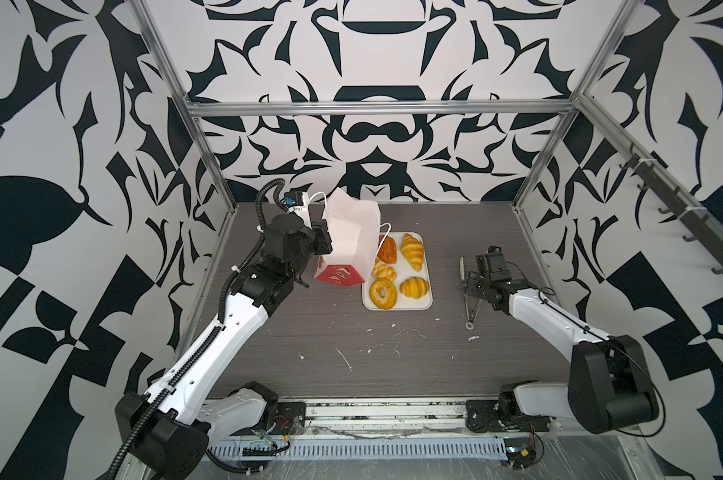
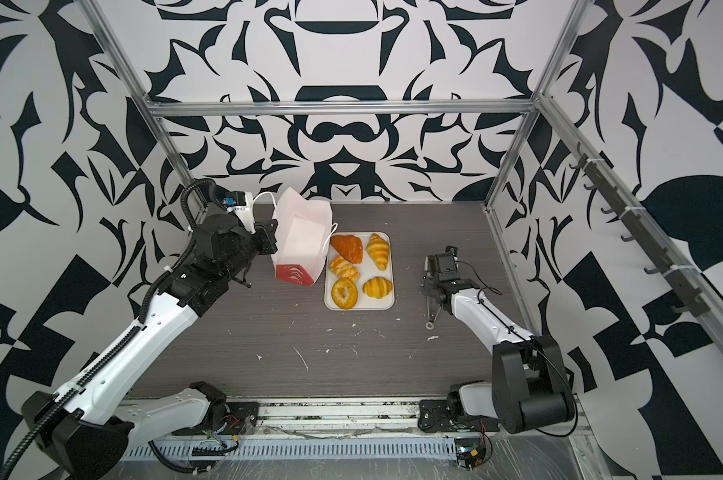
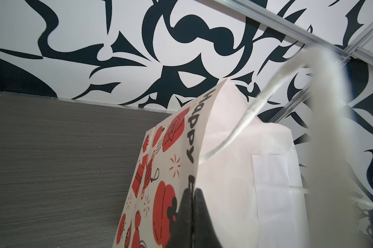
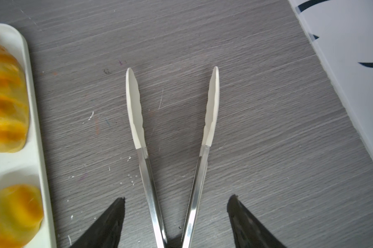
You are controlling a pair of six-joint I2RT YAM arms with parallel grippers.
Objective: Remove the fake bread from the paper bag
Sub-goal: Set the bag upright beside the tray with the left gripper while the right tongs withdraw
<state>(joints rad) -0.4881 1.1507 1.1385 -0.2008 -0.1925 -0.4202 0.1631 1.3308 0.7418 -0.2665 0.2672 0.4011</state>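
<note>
Left end effector [image 3: 194, 191] pinches bag [image 1: 351, 237] wall. Five bread [image 1: 412, 250] pieces lie on tray [image 1: 413, 303] just right of bag. Right end effector [image 4: 177, 197] spread over tongs [image 4: 144, 171], apart from bread

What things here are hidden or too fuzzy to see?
- Deep inside the red-and-white printed paper bag: left wrist view, its own walls hide it.
- Brown triangular toy pastry: in a top view, the bag covers one side.
- Yellow toy croissants: right wrist view, cut off by the picture edge.
- Blurred white cord handle: left wrist view, it hides whatever is behind.
</note>
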